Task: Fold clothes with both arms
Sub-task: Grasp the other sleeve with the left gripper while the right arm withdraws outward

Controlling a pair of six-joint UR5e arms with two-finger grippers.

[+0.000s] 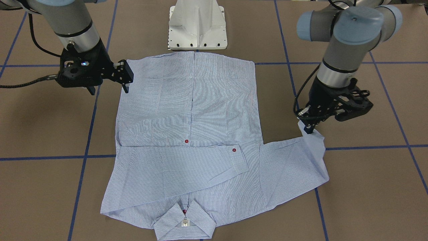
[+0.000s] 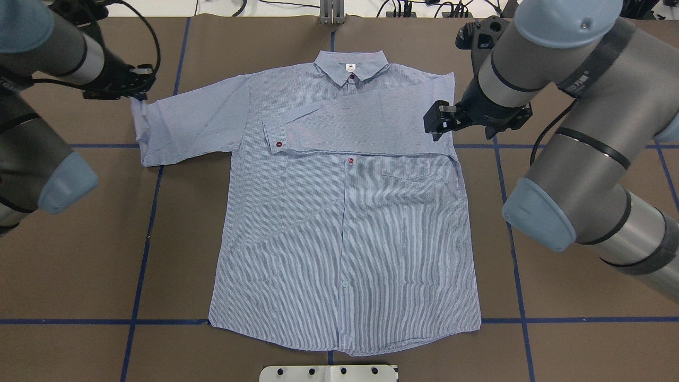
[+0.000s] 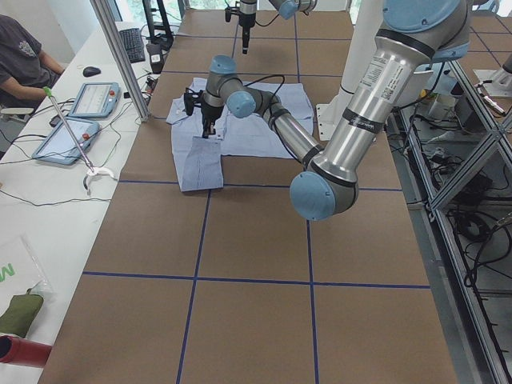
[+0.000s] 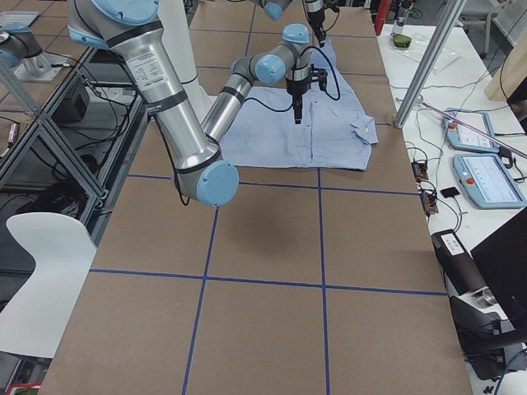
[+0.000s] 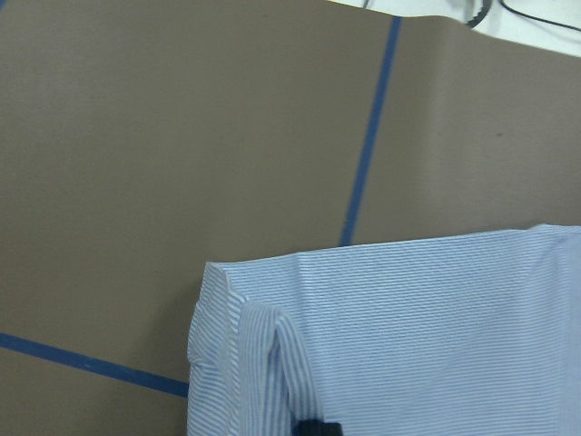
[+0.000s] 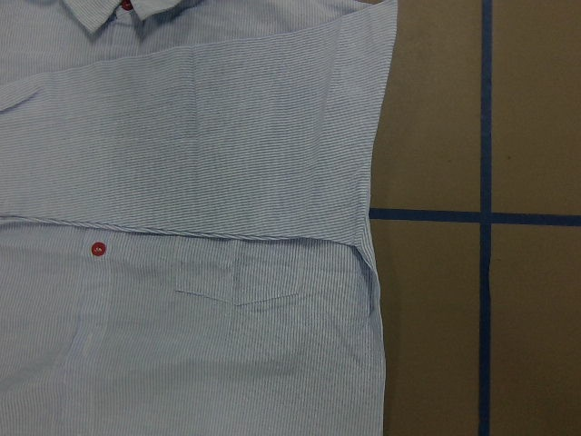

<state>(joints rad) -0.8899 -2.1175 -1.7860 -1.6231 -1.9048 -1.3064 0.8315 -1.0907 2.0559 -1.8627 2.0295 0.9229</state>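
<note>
Across the centre of the overhead view, the light blue-and-white finely striped button-up shirt lies flat, front up, on the brown table, one sleeve folded across its chest, the other spread toward upper left. The left gripper has its black fingers clamped on that spread sleeve's cuff. The right gripper hangs above the shirt's upper-right edge, fingers apart.

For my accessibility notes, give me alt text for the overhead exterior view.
A light blue striped button-up shirt lies flat on a brown table, one sleeve folded across its chest. The left claw sits at the other sleeve's cuff; the right claw hovers open by the folded shoulder.
</note>
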